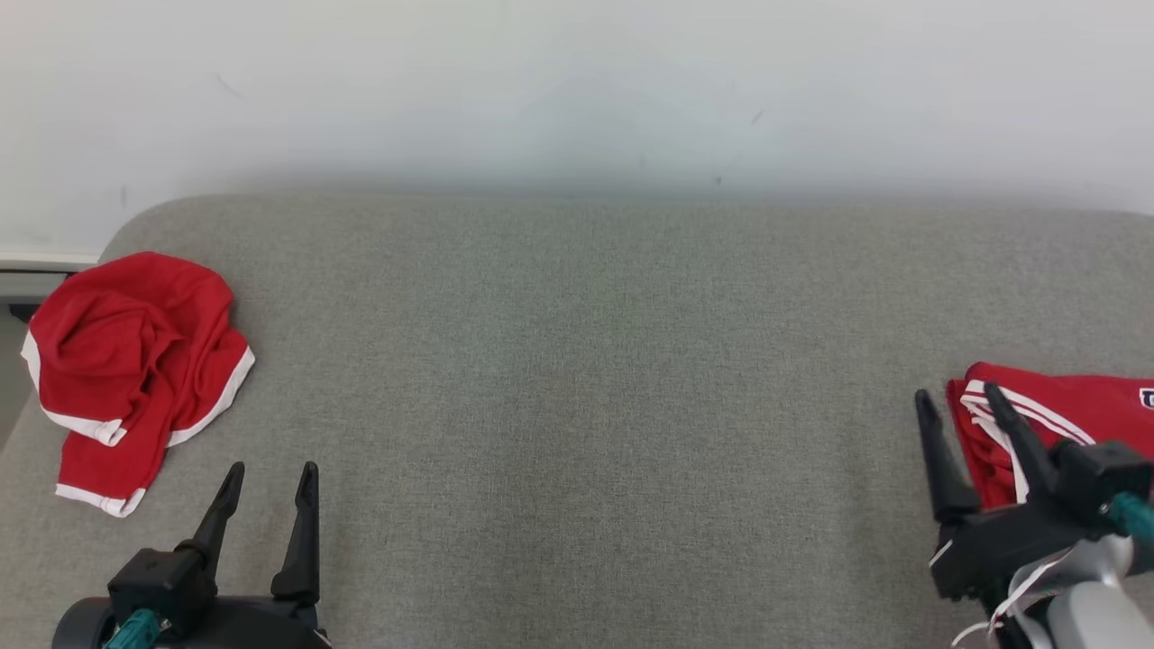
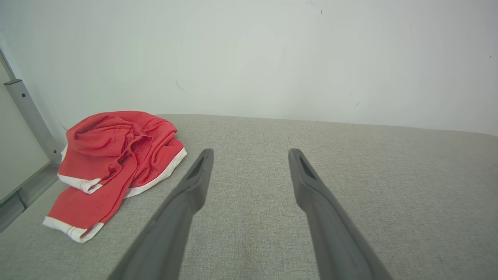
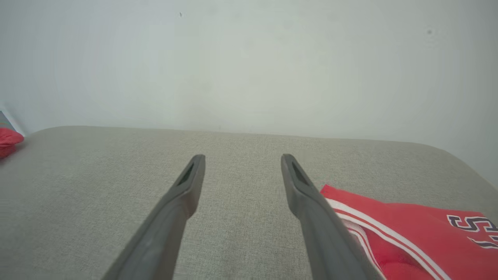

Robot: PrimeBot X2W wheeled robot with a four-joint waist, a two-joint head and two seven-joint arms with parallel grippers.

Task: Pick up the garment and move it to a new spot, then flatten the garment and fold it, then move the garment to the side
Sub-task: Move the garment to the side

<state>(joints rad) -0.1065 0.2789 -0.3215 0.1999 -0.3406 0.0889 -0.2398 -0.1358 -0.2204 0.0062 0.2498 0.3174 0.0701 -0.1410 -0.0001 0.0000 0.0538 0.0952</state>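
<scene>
Where the grey cushion [image 1: 577, 361] reaches its left edge: one crumpled red garment [image 1: 135, 370], white-trimmed. Right edge: one folded red garment [image 1: 1064, 415], just beside the right gripper [image 1: 957, 394]. The left gripper [image 1: 272, 470] sits near the crumpled one, not touching. Both grippers wide open, holding nothing.

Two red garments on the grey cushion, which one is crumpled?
The left red garment, near the left gripper: bunched in a heap, white hems twisted. The right red garment lies folded flat, stripes aligned, lettering showing.
</scene>
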